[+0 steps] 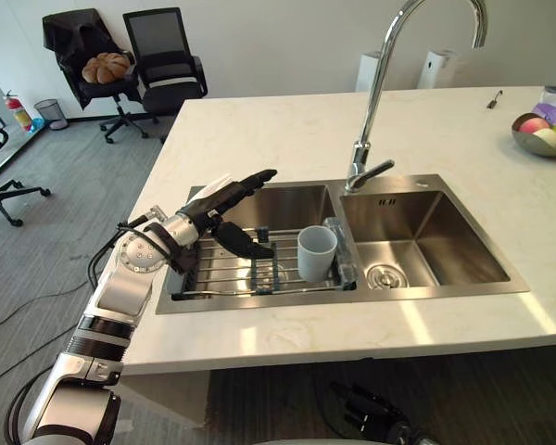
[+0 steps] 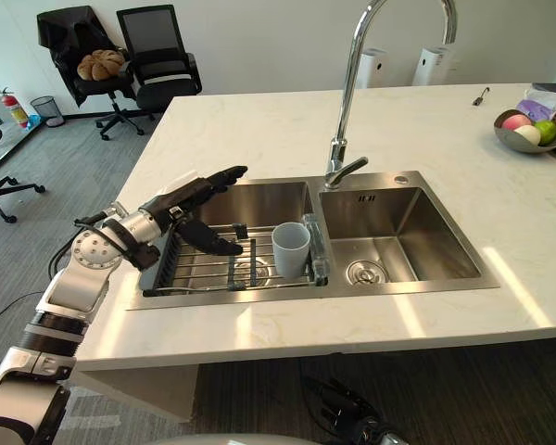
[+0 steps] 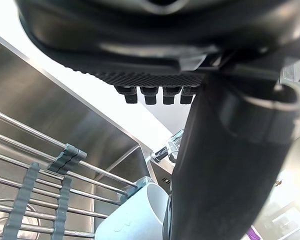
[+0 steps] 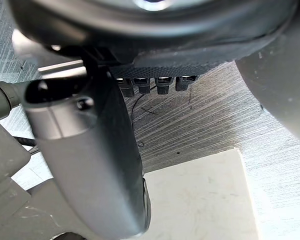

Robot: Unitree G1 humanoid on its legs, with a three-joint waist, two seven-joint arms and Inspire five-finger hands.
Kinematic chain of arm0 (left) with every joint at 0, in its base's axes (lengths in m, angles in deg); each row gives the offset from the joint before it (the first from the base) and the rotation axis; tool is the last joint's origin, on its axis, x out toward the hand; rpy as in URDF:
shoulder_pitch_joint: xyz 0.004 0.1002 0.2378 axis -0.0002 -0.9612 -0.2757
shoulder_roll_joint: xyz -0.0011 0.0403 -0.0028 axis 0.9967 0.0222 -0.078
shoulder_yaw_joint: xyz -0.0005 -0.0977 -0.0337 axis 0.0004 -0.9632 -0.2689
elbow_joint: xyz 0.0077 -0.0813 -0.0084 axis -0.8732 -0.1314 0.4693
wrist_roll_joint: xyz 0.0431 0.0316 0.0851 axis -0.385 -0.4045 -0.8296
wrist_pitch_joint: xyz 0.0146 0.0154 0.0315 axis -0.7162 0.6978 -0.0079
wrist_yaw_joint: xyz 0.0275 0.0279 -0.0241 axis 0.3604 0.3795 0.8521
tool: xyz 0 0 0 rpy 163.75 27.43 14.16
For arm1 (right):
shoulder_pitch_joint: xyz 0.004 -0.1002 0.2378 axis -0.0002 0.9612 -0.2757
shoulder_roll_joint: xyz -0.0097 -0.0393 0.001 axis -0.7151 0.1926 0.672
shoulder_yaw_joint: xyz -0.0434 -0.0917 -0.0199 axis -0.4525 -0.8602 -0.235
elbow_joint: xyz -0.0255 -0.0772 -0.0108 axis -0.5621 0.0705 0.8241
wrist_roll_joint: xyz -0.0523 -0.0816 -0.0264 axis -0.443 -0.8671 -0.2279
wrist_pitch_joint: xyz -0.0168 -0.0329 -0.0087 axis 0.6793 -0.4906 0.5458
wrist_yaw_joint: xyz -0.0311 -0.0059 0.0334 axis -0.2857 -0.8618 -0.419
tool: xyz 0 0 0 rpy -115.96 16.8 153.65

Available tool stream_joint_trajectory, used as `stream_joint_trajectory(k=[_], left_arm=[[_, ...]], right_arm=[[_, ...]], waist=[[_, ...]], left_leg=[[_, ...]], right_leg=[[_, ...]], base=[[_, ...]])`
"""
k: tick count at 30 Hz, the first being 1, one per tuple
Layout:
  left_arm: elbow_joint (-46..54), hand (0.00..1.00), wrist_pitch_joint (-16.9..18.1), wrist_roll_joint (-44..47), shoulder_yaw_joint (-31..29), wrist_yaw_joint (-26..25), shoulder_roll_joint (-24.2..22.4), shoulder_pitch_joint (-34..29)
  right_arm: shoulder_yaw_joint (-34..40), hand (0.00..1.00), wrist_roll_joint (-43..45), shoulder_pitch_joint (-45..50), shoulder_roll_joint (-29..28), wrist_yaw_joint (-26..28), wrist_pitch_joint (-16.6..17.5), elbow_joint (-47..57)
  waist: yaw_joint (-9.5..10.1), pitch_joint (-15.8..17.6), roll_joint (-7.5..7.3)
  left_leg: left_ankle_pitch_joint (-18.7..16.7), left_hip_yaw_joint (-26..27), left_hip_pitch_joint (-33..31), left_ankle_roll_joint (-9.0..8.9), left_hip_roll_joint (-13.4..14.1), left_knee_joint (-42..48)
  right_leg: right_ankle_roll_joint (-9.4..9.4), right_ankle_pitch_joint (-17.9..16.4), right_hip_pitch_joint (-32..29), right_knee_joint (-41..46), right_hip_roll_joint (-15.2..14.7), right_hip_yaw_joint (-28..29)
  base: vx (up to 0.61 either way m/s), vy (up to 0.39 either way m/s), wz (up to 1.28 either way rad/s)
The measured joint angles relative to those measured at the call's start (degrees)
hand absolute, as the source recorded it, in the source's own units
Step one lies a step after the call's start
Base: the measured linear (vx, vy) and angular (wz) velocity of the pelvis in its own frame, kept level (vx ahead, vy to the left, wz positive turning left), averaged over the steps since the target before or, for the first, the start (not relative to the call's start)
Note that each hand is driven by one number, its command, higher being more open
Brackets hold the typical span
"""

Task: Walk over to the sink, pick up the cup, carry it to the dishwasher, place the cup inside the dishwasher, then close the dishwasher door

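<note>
**Steel rack, light cup: an easy thing to knock over**

The pale blue-grey cylindrical cup [image 1: 317,252] stands upright, mouth up, on the wire drying rack with grey rubber grips [image 1: 224,266]. The rack lies across the left basin of the stainless-steel double sink [image 1: 287,302]. The cup sits at the rack's right end, just beside the divider between the basins.

The left hand [image 1: 226,196] hangs over the rack's left part, fingers straight and thumb spread below them. It holds nothing and is clear of the cup. In its wrist view the right hand [image 4: 90,140] hangs relaxed and empty above the carpeted floor.

The main risk is a sideways approach. Straight fingers meeting the cup's wall before the thumb gets round it would likely tip it off the rack's bars into a basin. The thumb sits low and could snag on a bar. The tall chrome arched tap [image 1: 380,85] stands close behind the cup, so a high lift could clip it.
</note>
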Motion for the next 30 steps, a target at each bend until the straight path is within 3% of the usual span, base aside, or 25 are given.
stream_joint_trajectory(k=[5,12,16,20,30], left_arm=[[3.99,1.0,-0.02,2.06,0.02,-0.43,-1.37,-2.11],[7.42,1.0,-2.56,9.52,2.47,-3.46,-8.35,-4.71],[6.16,1.0,-4.87,10.87,6.94,-5.17,-12.79,-6.72],[-0.42,1.0,-5.3,10.35,10.27,-7.07,-13.44,-6.77],[-5.11,1.0,-1.99,6.9,10.45,-18.5,-14.69,-6.31]], right_arm=[[-0.02,1.0,0.11,-0.08,-0.39,-0.9,-0.01,-0.2],[-0.02,1.0,0.59,-1.16,-1.15,-2.06,-0.45,-1.99],[-0.05,1.0,1.14,-1.46,-1.14,-2.92,-1.2,-2.2],[-0.79,1.0,2.63,-2.06,-1.02,-4.12,-1.7,-2.44],[-1.26,1.0,3.39,-2.02,-1.03,-4.35,-1.66,-2.11]], waist=[[0.04,-0.24,-0.59],[-0.05,-0.65,-1.43],[-0.33,-0.65,-1.43],[-1.5,-0.67,-1.39],[-2.73,-0.68,-1.41]], left_leg=[[-0.01,0.59,0.01,0.02,0.03,-0.03],[-0.05,2.43,0.1,0.06,-0.03,-0.1],[-0.05,3.38,0.29,0.06,0.0,-0.15],[-0.04,4.83,0.92,0.07,0.14,-0.76],[0.13,7.34,1.04,0.19,-0.2,-1.16]], right_leg=[[0.0,0.05,-0.38,0.02,0.15,0.64],[-0.04,0.51,-1.14,-0.03,0.39,2.46],[-0.07,1.29,-1.3,-0.68,0.65,3.42],[-0.13,2.5,-1.33,-1.6,1.07,4.47],[0.32,5.29,-1.16,-5.14,0.94,6.5]], base=[[-0.03,-0.016,-0.06],[-0.01,-0.012,-0.14],[-0.04,-0.017,-0.13],[-0.06,-0.018,-0.16],[-0.06,-0.02,-0.13]])
